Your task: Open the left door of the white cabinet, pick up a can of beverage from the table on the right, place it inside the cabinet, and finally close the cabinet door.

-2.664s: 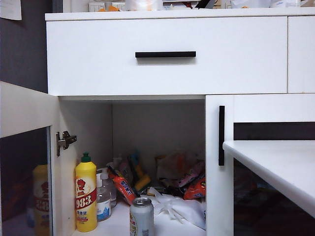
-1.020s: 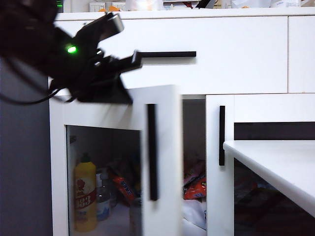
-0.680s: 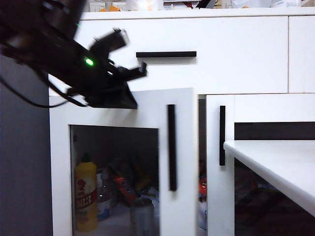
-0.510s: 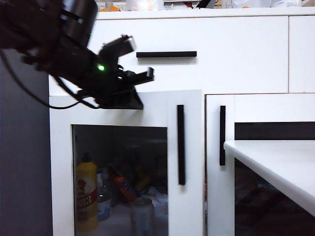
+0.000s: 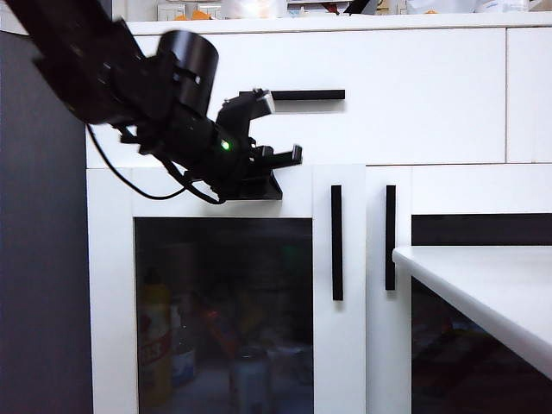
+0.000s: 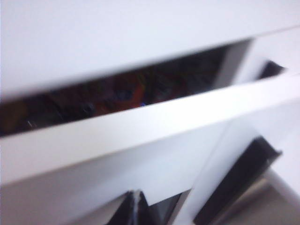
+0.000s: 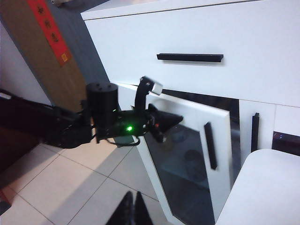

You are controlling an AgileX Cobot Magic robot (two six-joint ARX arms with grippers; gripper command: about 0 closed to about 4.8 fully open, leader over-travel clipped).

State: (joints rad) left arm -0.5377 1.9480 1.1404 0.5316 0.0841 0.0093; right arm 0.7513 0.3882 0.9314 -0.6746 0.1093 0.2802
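The white cabinet (image 5: 414, 129) has its left door (image 5: 228, 194) swung almost shut. A narrow dark gap still shows above the left door's top edge (image 6: 140, 126). My left gripper (image 5: 291, 157) is shut and empty, its black tip against the door's upper rail, left of the vertical black handle (image 5: 336, 242). Its closed fingers (image 6: 136, 208) show in the left wrist view. The can of beverage (image 5: 249, 379) stands dimly behind the dark glass, inside the cabinet. My right gripper (image 7: 133, 208) hangs shut and empty over the tiled floor, beside the table (image 7: 262, 187).
A yellow bottle (image 5: 155, 341) stands inside at the left behind the glass. The right door's handle (image 5: 389, 237) sits beside the left one. The drawer handle (image 5: 302, 94) runs above. The white table (image 5: 483, 293) juts in from the right. A dark wall (image 5: 43, 259) borders the cabinet's left side.
The left door has swung from wide open to almost shut. My left arm came in from the upper left and moved right and down with the door. The right arm stayed still.
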